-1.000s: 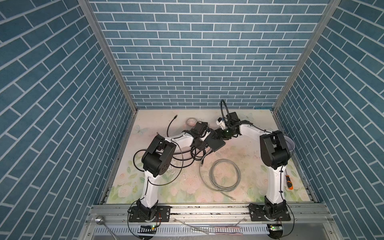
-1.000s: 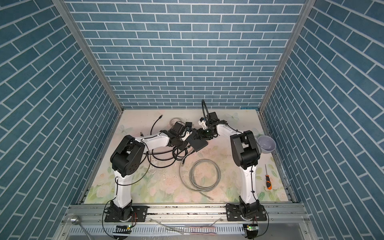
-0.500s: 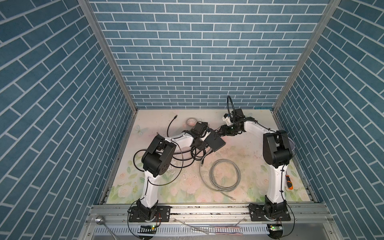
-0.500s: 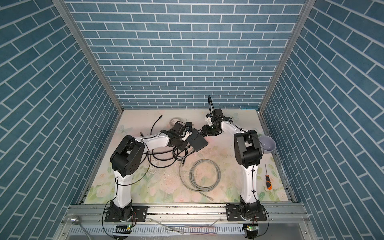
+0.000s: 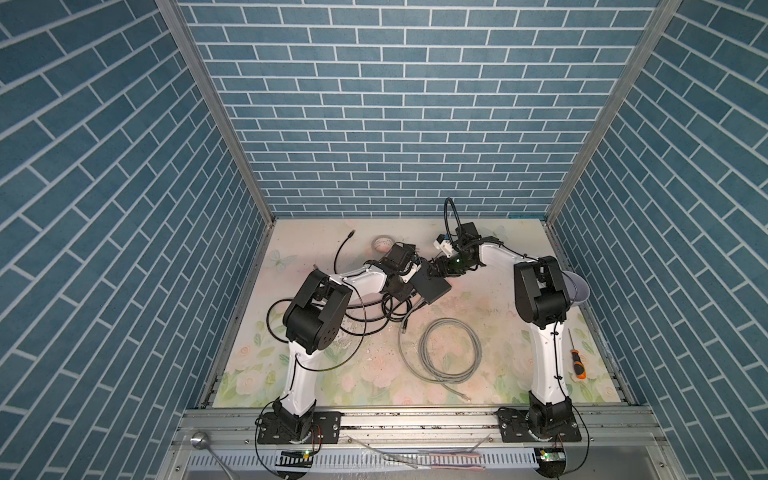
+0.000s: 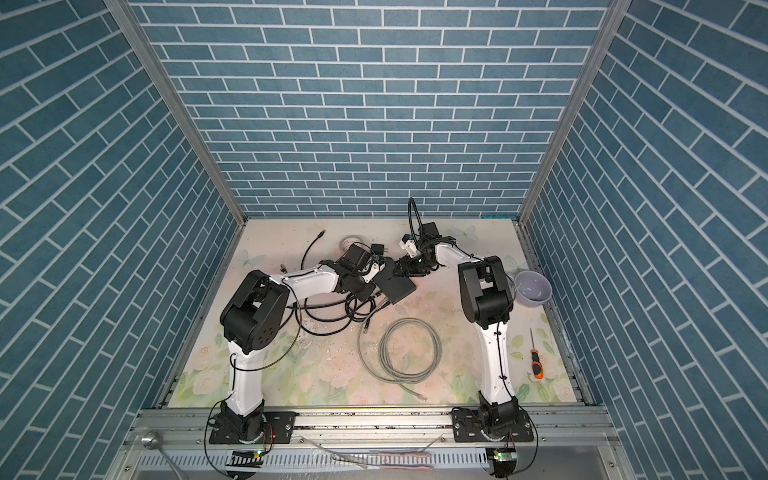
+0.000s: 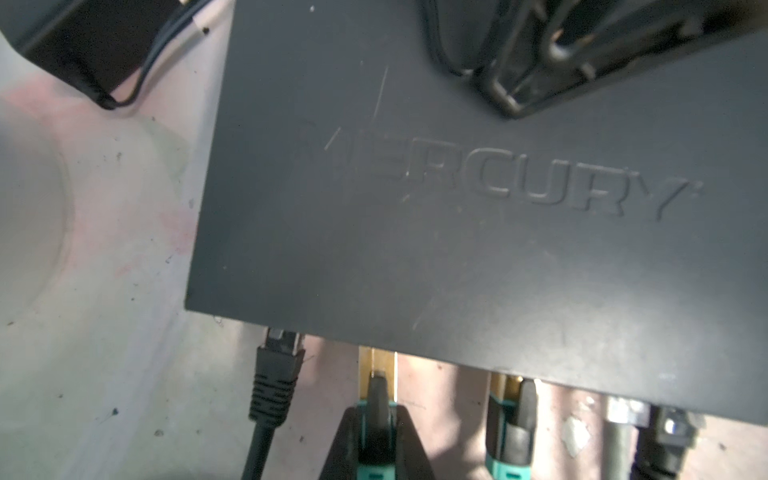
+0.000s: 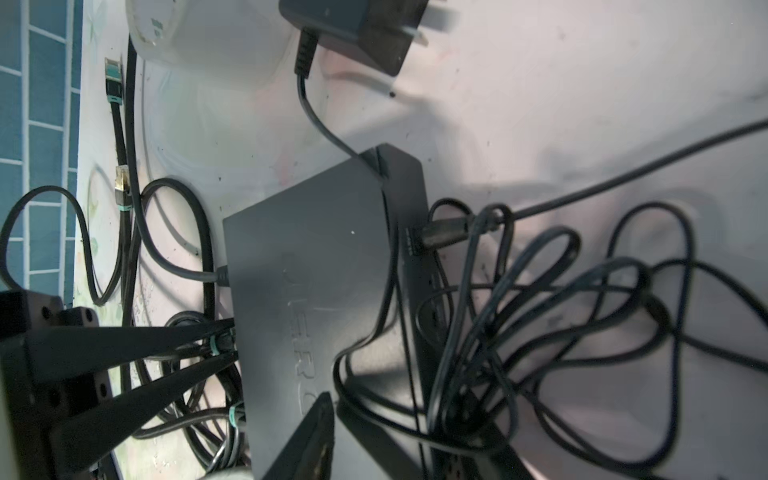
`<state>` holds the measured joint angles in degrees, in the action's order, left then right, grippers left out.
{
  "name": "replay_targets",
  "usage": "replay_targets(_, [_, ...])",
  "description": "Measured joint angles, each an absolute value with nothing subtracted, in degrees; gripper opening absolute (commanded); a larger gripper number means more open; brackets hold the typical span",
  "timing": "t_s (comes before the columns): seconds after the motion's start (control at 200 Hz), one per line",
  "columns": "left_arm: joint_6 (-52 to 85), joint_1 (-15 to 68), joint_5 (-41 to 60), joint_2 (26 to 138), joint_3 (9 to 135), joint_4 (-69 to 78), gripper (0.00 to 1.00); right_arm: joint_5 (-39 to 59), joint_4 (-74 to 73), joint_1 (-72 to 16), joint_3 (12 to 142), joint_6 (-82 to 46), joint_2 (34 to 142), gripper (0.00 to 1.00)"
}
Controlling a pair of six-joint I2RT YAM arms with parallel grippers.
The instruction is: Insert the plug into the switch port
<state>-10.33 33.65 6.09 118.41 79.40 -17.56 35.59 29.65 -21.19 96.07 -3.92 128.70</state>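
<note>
Since a second ago the right arm has swung slightly outward and back, while the flat matte-black rectangular switch (image 7: 457, 249) and the left arm have stayed put. The left pincer (image 7: 376, 399) is closed narrowly on the gold-shelled plug with a teal collar (image 7: 376, 363), gripping the collar just behind the shell. Straight ahead of its tips the plug's shell meets the switch's near edge; whether it has latched I cannot tell. Across the box, the right pincer (image 5: 435, 269) straddles switch and black cable loops (image 8: 469, 374), jaws partly apart; whether they pinch anything I cannot tell. Farther from the left pincer, past the switch's corner, lies a small black cube-shaped power adapter (image 8: 357, 29). I judge the plug light and rigid, its latch fragile: hold the collar, not the springy cable. The switch, light too, needs bracing.
</note>
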Motion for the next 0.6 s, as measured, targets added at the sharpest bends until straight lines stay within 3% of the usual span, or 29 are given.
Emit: replay_targets(0.6, [-18.8,32.5,11.9,118.1,80.6,-21.9,0.01,37.3,33.6,-21.4,96.8,2.0,129.0,0.38])
